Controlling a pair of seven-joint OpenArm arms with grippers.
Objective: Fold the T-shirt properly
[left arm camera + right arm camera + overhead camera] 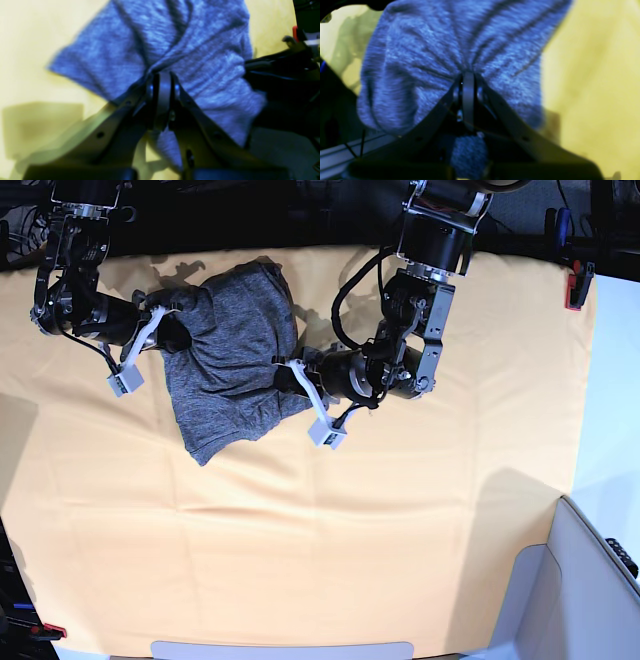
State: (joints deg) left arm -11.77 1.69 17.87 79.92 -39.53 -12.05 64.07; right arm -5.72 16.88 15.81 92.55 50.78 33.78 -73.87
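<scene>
The base view looks straight down from high above the tabletop [300, 530], taking in both arms. Each wrist camera sits just behind its fingers, looking along them at very close range. All three views share the T-shirt [230, 360] and yellow cloth

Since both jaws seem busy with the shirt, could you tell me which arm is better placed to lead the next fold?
Neither clearly: the left gripper and the right gripper are each shut on the T-shirt at opposite edges, so they probably move together.
</scene>
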